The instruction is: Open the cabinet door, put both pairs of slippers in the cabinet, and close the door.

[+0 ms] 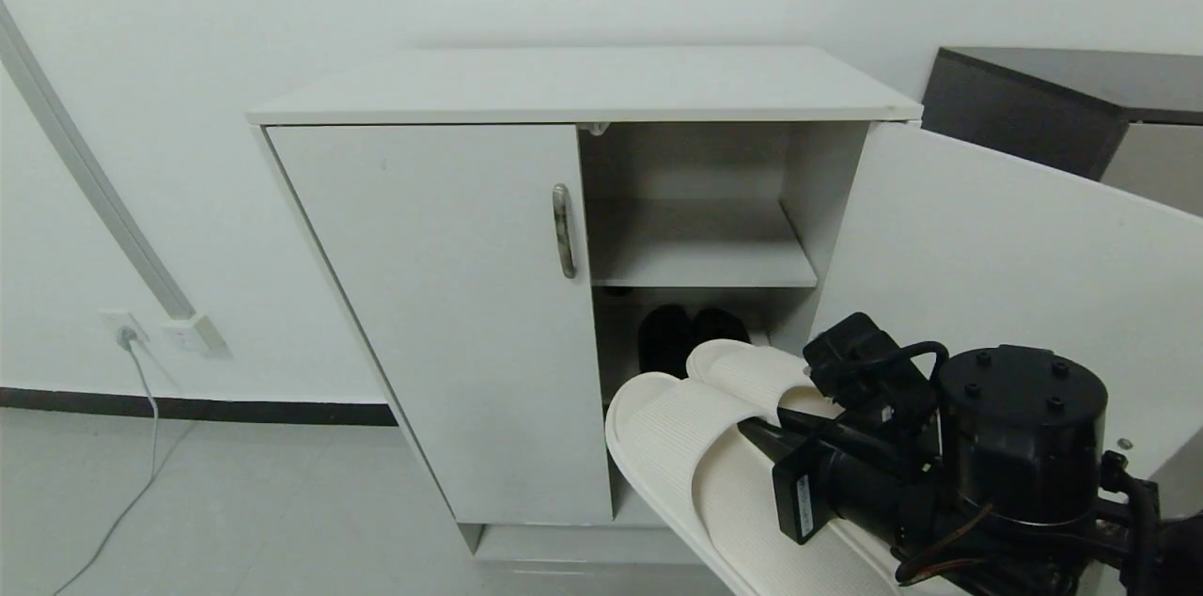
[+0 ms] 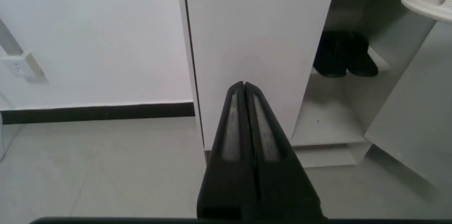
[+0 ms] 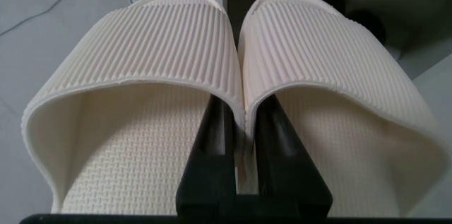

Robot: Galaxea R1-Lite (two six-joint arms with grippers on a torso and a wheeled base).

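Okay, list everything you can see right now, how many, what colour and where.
cabinet: one, white, against the wall
left door: one, white, shut, metal handle
right door: one, white, swung open
shelves: two, white, inside the open half
black slippers: one pair, black, on the lower shelf
cream slippers: one pair, cream, held before the opening
wall boxes: two, white, low, left of the cabinet
cable: one, grey, box to floor
dark unit: one, black, behind the open door
left gripper: one, black, shut, low before the left door
right gripper: one, black, shut on the cream slippers
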